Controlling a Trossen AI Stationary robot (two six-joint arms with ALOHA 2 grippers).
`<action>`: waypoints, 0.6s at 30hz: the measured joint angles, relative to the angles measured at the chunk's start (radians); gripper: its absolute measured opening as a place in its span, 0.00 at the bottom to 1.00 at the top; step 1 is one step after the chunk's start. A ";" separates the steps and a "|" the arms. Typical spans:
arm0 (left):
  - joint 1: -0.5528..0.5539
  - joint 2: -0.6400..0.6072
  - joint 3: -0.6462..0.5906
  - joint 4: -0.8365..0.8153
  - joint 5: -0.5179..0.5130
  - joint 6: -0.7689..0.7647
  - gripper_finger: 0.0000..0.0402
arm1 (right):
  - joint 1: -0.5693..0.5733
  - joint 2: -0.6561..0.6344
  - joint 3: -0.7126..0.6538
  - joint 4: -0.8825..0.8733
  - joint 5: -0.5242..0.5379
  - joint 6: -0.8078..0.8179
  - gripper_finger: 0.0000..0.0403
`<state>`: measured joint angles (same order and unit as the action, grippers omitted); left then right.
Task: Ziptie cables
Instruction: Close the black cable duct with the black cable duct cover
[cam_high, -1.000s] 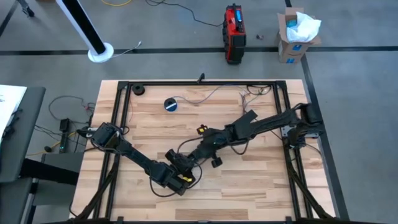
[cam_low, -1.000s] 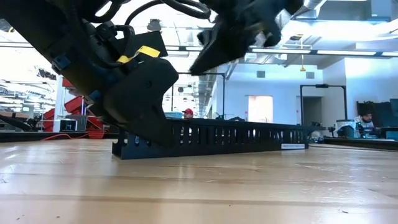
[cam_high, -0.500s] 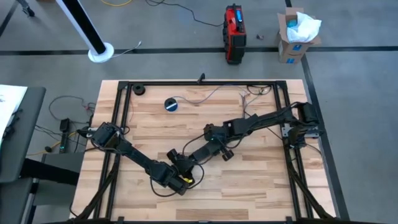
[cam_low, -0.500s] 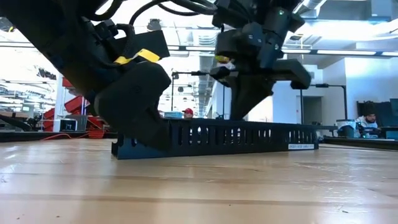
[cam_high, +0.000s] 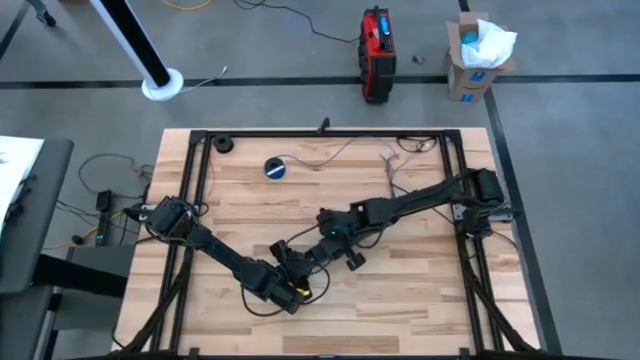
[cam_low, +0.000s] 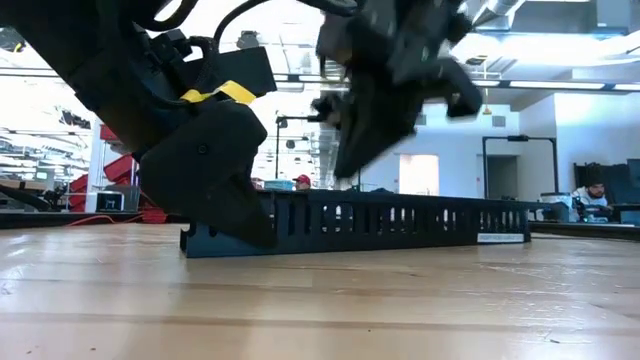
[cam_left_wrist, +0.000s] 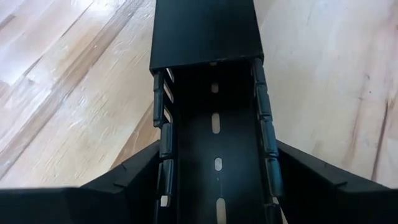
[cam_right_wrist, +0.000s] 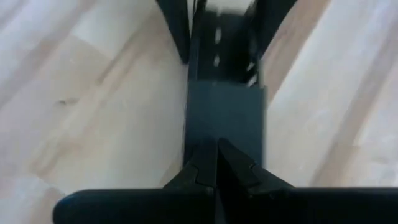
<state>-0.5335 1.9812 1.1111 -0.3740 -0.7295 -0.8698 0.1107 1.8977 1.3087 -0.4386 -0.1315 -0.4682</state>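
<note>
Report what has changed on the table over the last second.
The right gripper moved closer to the left gripper and tilted over the black slotted channel, shut and empty. The channel's far end slid slightly rightward in the low view. Nothing was visibly grasped or released. The left gripper stays at the channel's near end. The cables and tape roll lie untouched.

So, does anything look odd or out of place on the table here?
No. Both grippers are on a black slotted channel, not the cables, which lie loose at the table's far edge. The left gripper straddles the open end; the right gripper is closed above the covered end.
</note>
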 joint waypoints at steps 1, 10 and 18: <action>0.000 0.000 0.001 0.001 0.003 0.011 0.61 | 0.001 -0.022 0.004 -0.014 0.012 -0.002 0.00; 0.000 0.000 0.001 0.002 0.008 0.062 0.61 | -0.013 -0.058 0.010 -0.223 0.038 -0.037 0.00; 0.000 0.000 -0.001 0.006 0.020 0.088 0.61 | 0.005 0.038 0.016 -0.197 0.026 -0.086 0.00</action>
<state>-0.5332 1.9812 1.1100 -0.3685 -0.7094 -0.7823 0.1161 1.9355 1.3247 -0.6354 -0.1057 -0.5539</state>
